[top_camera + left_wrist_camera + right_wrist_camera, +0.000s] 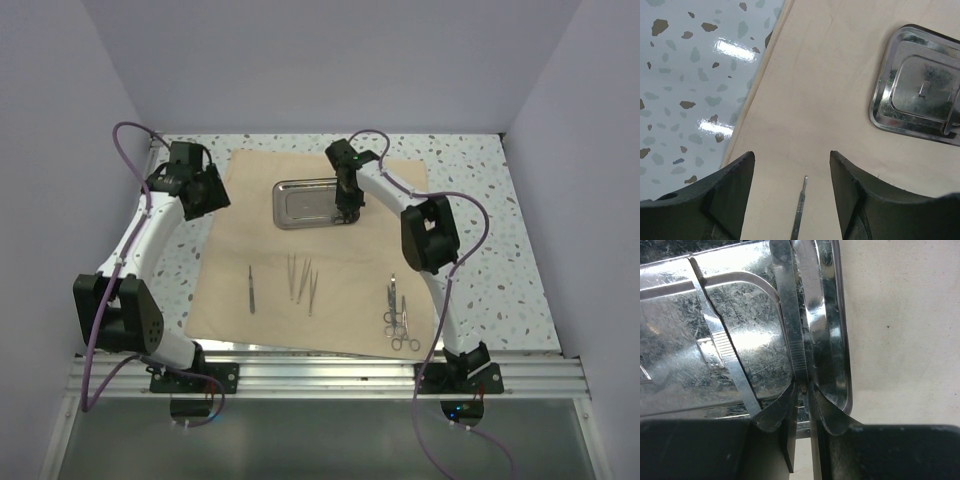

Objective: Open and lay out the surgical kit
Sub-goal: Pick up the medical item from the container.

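Note:
The tan cloth lies spread flat on the table. The steel tray sits on its far middle. My right gripper is at the tray's right end. In the right wrist view it is shut on a slim ridged scalpel handle just inside the tray's rim. A second ridged strip shows to its left; I cannot tell whether it is an instrument or a reflection. My left gripper is open and empty above the cloth's left part.
On the cloth's near half lie a scalpel, tweezers and ring-handled forceps and scissors. Speckled tabletop surrounds the cloth. Walls close in the table on three sides. A metal rail runs along the near edge.

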### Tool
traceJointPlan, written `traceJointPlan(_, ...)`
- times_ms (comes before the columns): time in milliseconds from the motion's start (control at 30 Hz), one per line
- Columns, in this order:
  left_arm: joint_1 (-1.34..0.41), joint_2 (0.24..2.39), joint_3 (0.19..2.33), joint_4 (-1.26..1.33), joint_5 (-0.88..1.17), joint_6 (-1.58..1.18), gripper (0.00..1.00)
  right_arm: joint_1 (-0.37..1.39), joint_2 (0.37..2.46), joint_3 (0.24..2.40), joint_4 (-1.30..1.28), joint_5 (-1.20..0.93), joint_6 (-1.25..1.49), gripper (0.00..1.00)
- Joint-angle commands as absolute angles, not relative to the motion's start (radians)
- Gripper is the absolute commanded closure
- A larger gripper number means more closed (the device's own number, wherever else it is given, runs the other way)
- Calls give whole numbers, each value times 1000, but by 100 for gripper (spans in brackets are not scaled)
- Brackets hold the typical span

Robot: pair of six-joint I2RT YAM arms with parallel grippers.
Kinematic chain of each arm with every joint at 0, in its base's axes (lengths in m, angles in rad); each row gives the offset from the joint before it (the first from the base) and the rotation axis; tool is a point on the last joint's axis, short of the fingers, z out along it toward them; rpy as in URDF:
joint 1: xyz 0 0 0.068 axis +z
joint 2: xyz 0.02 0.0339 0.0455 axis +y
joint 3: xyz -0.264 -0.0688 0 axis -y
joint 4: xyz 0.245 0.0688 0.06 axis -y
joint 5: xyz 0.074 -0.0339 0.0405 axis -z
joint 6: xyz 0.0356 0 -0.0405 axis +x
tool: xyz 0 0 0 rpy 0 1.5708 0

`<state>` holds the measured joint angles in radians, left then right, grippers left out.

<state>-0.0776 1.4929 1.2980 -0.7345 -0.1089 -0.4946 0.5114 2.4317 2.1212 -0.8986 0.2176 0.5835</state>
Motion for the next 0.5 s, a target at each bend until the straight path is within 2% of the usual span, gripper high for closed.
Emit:
traceJointPlan(0,-66,1496,1322,-735,-115,-486,34,540,2487,2031,-893,144,611,82)
traceJointPlan(467,-54,1488,1305,-729,-104,-489,35,597,2477,1979,-920,132,624,84)
